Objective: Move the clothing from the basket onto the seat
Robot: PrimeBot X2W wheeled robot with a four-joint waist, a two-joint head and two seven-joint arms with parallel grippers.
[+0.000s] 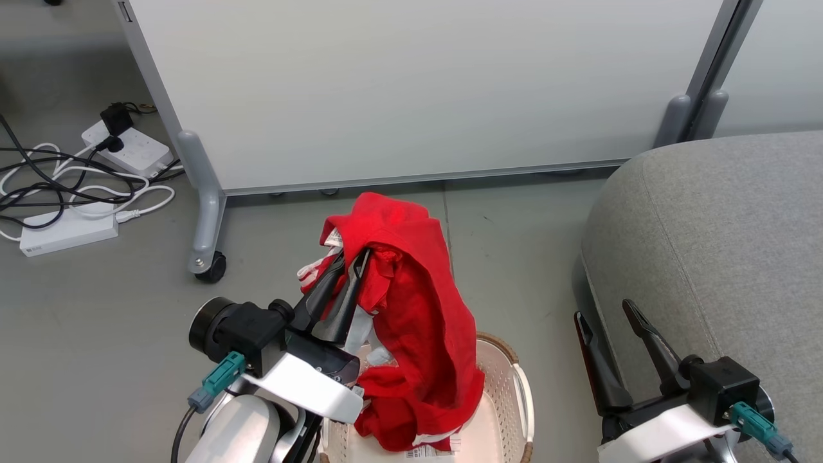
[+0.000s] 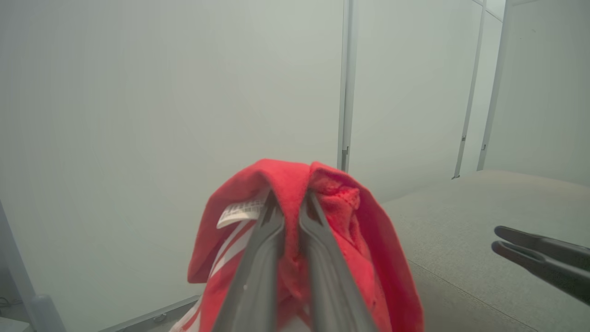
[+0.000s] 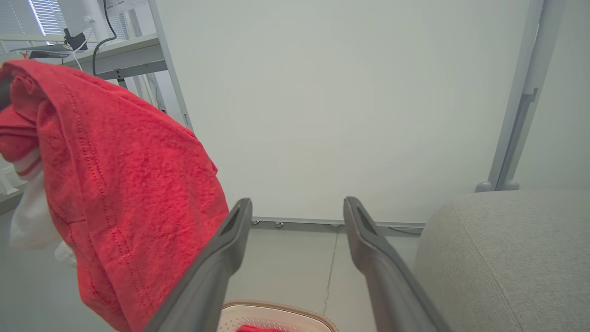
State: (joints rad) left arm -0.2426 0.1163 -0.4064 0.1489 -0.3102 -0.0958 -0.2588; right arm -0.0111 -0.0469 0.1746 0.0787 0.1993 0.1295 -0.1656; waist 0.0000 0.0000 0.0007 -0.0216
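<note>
Clothing (image 1: 418, 308) is in the grasp of your left gripper (image 1: 353, 257). Its two dark fingers are clenched on a fold near the top of the red garment, cloth draped over both tips and a white tag (image 2: 239, 213) just beside them. From that pinch the fabric hangs in a long drape, and its lower end reaches inside the basket (image 1: 514, 366), near the right rim, so it is not clear of the rim. A scrap of red shows at the bottom of the basket in the right wrist view; whether it is this garment's tail or a second piece cannot be told.

Your right gripper (image 1: 603, 310) is released, jaws wide apart and holding nothing, just beside the left edge of the seat (image 1: 720, 257). The seat stands to the right of the basket, with grey floor (image 1: 533, 257) between them.

Finding: the step in hand is the lift-out, and the carry across is not yet made. The next move brings the right gripper over to take hold of the garment. It then calls for a handoff, the right gripper closing on the cloth as the left one opens. The right gripper now stands between load and seat.
</note>
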